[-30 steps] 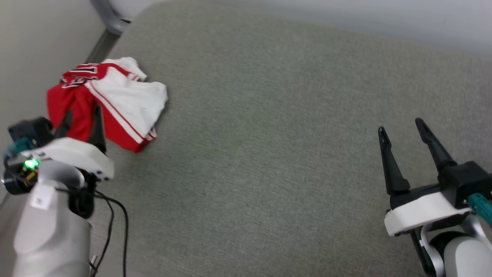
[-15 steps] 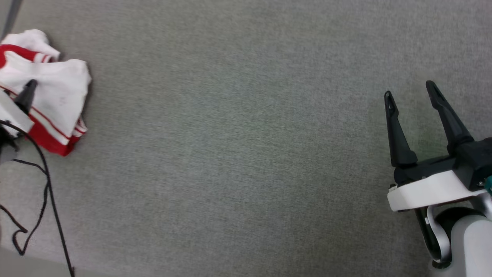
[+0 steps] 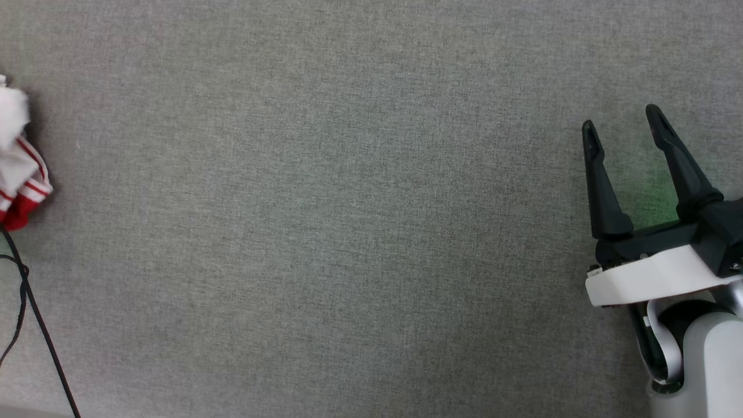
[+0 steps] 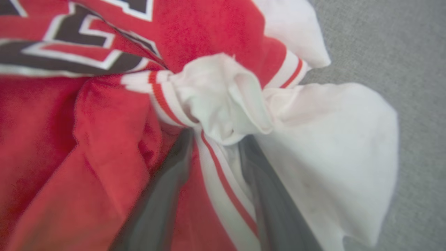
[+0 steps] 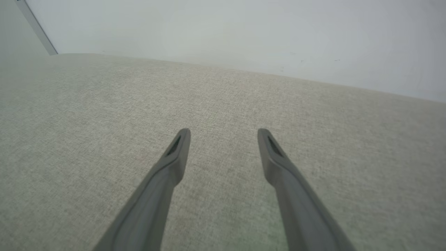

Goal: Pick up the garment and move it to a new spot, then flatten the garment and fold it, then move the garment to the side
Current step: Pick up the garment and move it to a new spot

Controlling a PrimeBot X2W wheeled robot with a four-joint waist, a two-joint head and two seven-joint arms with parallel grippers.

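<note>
Garment (image 3: 20,174): cut by the head view's left edge, a white and striped corner in frame; in the left wrist view it runs past the top, left and bottom edges.
Lettering (image 4: 69,45): cropped and soft, unreadable.
Left gripper (image 4: 216,139): blurred fingers (image 4: 163,195), tips buried under a bunched white fold; grip cannot be told.
Right gripper (image 3: 621,117): arm cropped at the head view's right and bottom edges.
Cable (image 3: 38,313): both ends out of frame.
</note>
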